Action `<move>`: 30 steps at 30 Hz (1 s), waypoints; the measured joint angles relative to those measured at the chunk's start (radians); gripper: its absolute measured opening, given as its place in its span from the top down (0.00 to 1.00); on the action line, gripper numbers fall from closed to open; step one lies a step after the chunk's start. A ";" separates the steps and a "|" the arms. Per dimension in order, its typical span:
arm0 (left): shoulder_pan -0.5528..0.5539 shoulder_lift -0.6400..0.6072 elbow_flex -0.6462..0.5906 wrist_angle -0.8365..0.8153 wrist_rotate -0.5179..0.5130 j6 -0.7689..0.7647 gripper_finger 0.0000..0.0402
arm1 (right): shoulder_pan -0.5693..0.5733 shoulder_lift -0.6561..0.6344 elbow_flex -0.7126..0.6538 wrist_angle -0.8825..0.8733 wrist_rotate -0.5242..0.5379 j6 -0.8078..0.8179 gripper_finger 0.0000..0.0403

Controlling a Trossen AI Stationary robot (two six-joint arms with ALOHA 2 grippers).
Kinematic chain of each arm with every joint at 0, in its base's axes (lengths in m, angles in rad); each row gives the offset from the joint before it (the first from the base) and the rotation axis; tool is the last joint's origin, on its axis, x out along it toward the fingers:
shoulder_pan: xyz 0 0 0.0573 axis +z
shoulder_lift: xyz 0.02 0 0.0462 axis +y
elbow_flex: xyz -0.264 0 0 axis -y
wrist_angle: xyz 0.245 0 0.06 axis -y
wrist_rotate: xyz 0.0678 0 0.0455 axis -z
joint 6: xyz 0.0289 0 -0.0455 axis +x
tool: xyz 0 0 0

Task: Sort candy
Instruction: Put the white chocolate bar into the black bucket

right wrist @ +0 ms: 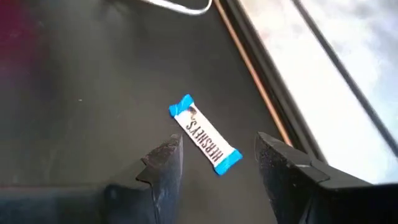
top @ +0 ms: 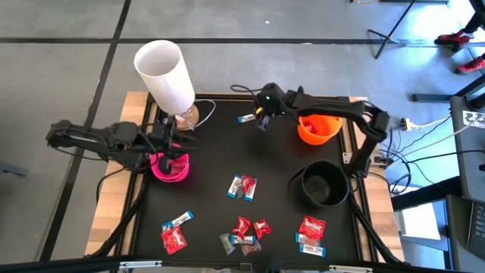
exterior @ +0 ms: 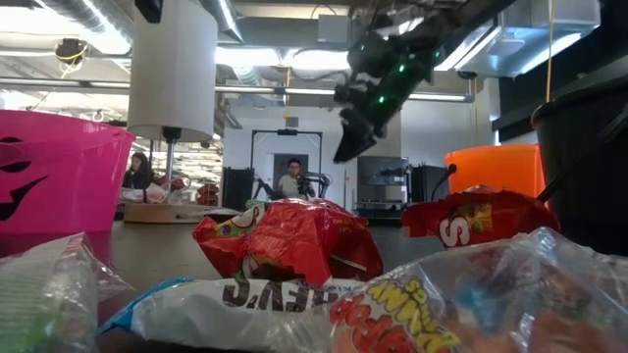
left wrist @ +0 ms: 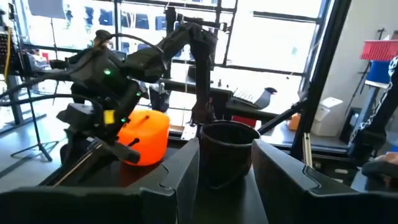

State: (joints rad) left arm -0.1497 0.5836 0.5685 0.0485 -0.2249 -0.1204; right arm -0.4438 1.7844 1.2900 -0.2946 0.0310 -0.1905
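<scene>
The right claw (top: 261, 121) hangs above the far part of the tabletop (top: 212, 167), just beside a single blue-and-white Hershey's bar (top: 246, 118) that lies flat, apart from the other sweets and near the far edge. In the right wrist view the bar (right wrist: 205, 134) sits between and slightly ahead of the two spread fingers (right wrist: 163, 163), touching neither, and nothing is pinched. Its long axis runs on a slant to the line joining the fingertips, so the fingers would likely meet its ends or corners rather than its flat sides unless the wrist turns or shifts first. The right arm is plainly the nearer one for this piece.

The left claw (top: 173, 150) hovers over the pink bowl (top: 171, 168) at the tabletop's left side, fingers parted and empty, well apart from the bar. The orange bowl (top: 318, 127) stands just to the right of the right claw, near the far right corner. The remaining candy (top: 246, 231) lies scattered along the near edge, with a group of three at the middle.
</scene>
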 joint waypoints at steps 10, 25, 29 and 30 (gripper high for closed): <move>0.001 0.000 -0.156 0.126 -0.055 -0.005 0.65 | -0.025 0.152 0.001 0.097 0.014 -0.027 0.51; 0.001 0.000 -0.177 0.134 -0.060 -0.033 0.65 | -0.062 0.264 0.001 0.111 0.010 0.029 0.51; 0.001 0.000 -0.177 0.134 -0.059 -0.029 0.65 | -0.061 0.264 0.001 0.101 -0.080 0.030 0.51; 0.001 0.000 -0.177 0.134 -0.059 -0.029 0.65 | -0.061 0.264 0.001 0.088 -0.114 0.030 0.51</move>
State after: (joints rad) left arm -0.1490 0.5835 0.3916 0.1822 -0.2844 -0.1489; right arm -0.5049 2.0487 1.2907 -0.2064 -0.0831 -0.1604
